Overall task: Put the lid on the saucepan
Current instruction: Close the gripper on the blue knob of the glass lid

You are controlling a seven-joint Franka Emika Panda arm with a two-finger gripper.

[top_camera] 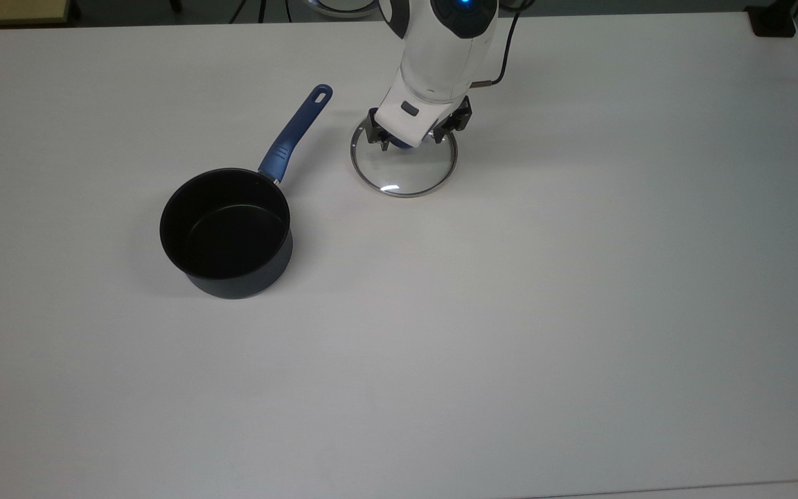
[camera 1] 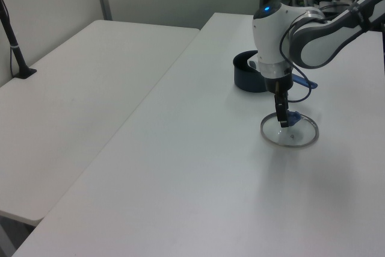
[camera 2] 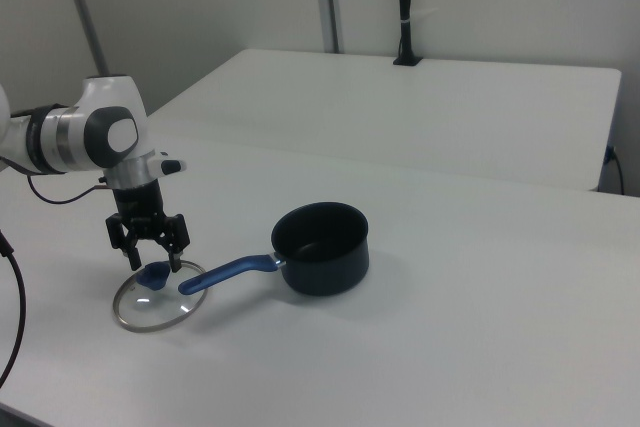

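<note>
Glass lid (top_camera: 404, 170) under the spread pincer (camera 2: 150, 260); lettering unreadable.

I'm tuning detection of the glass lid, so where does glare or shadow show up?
Top view: a bright white glint on the lid near its front rim, and a soft shadow beside the saucepan. Left view: a small glint on the glass, below the pincer.
</note>
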